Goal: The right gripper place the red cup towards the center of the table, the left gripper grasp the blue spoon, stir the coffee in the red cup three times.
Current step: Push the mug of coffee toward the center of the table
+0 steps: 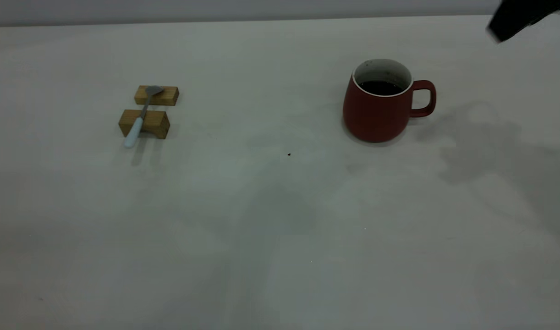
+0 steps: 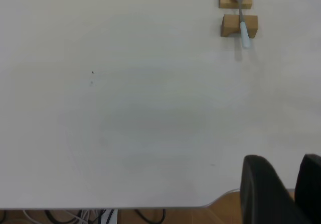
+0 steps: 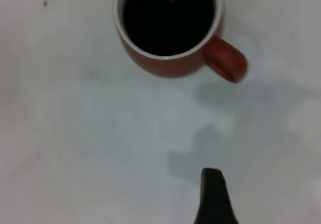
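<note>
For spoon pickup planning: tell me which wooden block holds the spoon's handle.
The nearer wooden block in the exterior view; the blue spoon rests its handle there, its bowl on the farther block.

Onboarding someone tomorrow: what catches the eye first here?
The red cup, right of the table's middle, holds dark coffee, with its handle turned toward the right edge. Far left, the blue spoon lies bridged across two wooden blocks. The right arm's end effector only clips the far right corner.

You see a matt red cup [image 1: 376,110] of ceramic, glossy dark coffee [image 3: 168,15], tan wooden blocks [image 1: 145,123], smooth off-white counter [image 1: 261,229].
</note>
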`<state>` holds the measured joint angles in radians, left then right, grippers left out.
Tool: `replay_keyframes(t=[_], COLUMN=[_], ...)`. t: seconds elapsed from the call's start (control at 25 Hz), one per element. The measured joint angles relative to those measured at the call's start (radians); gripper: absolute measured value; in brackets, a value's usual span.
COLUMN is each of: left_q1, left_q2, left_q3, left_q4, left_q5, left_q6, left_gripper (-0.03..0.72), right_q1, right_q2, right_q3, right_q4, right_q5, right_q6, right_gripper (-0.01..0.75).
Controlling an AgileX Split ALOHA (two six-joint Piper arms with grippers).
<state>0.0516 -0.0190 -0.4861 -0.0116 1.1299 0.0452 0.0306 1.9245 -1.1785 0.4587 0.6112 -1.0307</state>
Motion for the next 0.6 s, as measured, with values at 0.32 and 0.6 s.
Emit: replay_keyframes(t=[0.32, 0.6], left_q1=[0.0, 0.0], left_q2=[0.0, 0.0], left_q3=[0.0, 0.0], left_q4=[0.0, 0.0], left_q5=[0.0, 0.0], left_q6=[0.0, 0.0], left_gripper=[0.237, 0.237], right_q1=[0.0, 0.0], right_q2=[0.358, 0.46], right_q3=[-0.311, -0.375], right_q4=[-0.005, 0.032], right_q5=[0.062, 0.054], right_q6=[-0.324, -0.638], right_gripper=[0.572, 0.572])
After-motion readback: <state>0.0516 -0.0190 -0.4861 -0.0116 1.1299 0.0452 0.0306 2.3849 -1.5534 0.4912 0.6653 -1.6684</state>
